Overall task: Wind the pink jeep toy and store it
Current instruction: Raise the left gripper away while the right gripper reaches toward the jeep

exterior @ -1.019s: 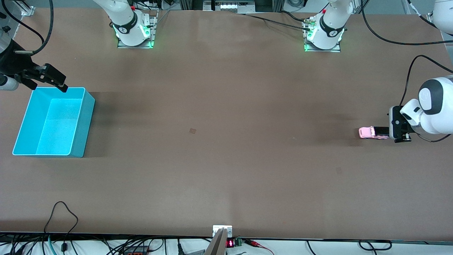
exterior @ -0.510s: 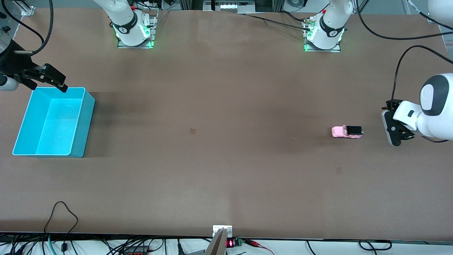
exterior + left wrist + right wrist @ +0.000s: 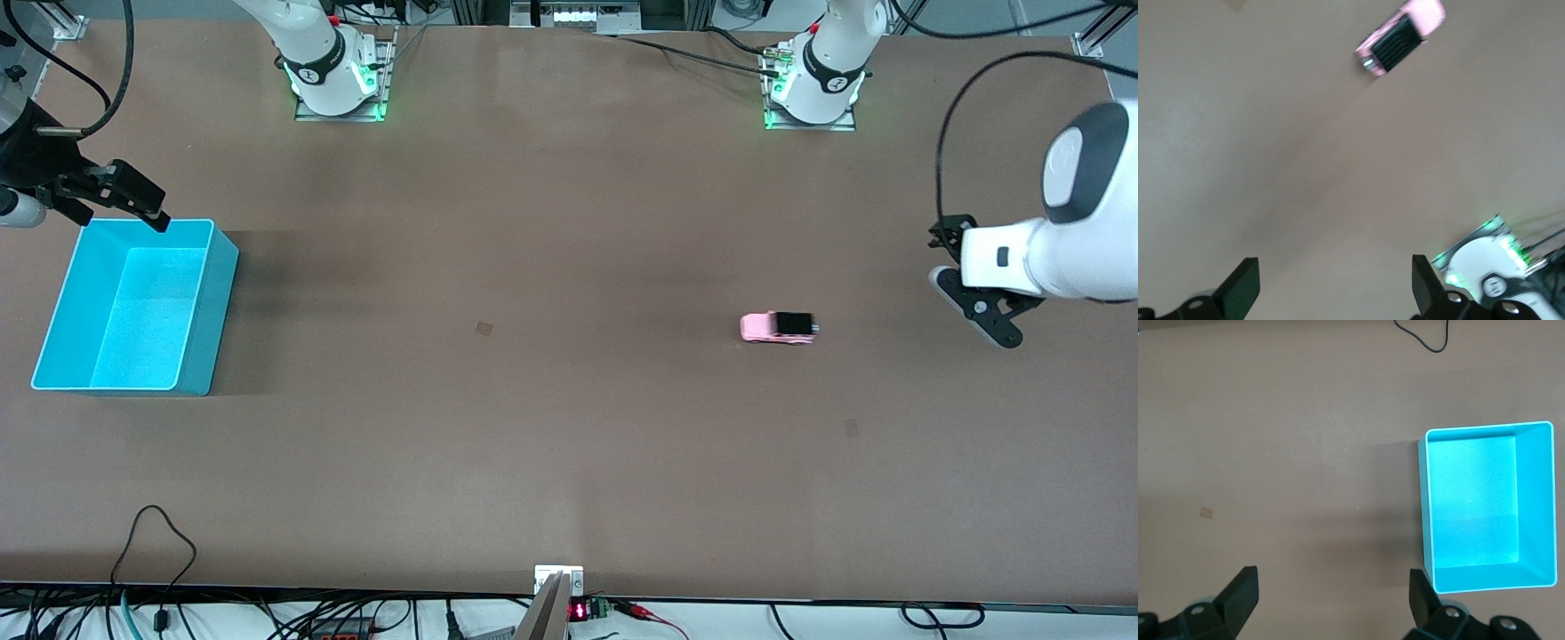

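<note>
The pink jeep toy (image 3: 780,327) stands free on the brown table, toward the left arm's end, with its black roof panel up. It also shows in the left wrist view (image 3: 1399,41), well away from the fingers. My left gripper (image 3: 965,284) is open and empty, lifted above the table at the left arm's end, apart from the jeep. The cyan bin (image 3: 212,267) stands empty at the right arm's end and shows in the right wrist view (image 3: 1431,513). My right gripper (image 3: 147,206) is open and empty, waiting over the bin's corner farthest from the front camera.
A small dark mark (image 3: 484,328) lies on the table near the middle, between jeep and bin. The arm bases (image 3: 809,89) stand along the table edge farthest from the front camera. Cables (image 3: 156,542) hang at the nearest edge.
The left gripper rose away from the jeep. The jeep has rolled across the table toward the right arm's end. The right arm has not moved.
</note>
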Controlling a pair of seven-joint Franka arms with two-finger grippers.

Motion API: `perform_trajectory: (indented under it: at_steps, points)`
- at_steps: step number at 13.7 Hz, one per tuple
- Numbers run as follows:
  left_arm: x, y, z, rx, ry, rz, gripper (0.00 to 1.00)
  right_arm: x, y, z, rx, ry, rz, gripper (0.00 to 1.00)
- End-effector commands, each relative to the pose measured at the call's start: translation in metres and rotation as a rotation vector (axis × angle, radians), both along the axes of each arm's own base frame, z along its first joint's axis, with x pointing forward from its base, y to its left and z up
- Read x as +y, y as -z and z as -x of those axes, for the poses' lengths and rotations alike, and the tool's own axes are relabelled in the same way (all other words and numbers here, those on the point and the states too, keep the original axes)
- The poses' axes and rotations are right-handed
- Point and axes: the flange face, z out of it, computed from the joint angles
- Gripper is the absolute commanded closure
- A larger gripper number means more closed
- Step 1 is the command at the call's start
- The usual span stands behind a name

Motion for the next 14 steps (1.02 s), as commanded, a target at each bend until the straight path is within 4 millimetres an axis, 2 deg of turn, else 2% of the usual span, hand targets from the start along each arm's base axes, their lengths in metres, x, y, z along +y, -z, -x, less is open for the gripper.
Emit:
perform_trajectory:
  at_steps: [1,3,5,7,8,10,14]
  points:
    - [-0.028,-0.038,0.009,-0.053,-0.132,-0.025,0.0,-0.004,-0.002,0.005,-0.009,-0.002,-0.005,0.0]
    - [-0.036,-0.064,0.018,-0.118,-0.225,-0.038,0.0,-0.008,0.0,0.004,0.0,0.004,-0.007,0.0]
    - [-0.029,-0.082,0.02,-0.218,-0.425,-0.023,0.0,-0.012,0.002,0.003,0.007,0.012,-0.017,0.0]
    - [-0.027,-0.094,0.027,-0.329,-0.611,-0.022,0.0,-0.011,0.013,-0.002,0.03,0.01,-0.021,0.0]
    - [-0.028,-0.098,0.033,-0.371,-0.62,-0.015,0.0,-0.01,0.018,-0.004,0.039,0.005,-0.019,0.0]
    - [-0.02,-0.105,0.039,-0.394,-0.633,-0.009,0.0,-0.005,0.042,-0.01,0.109,-0.031,-0.012,0.0]
    - [-0.02,-0.109,0.048,-0.354,-0.633,-0.037,0.0,0.003,0.084,-0.016,0.22,-0.234,-0.016,0.0]
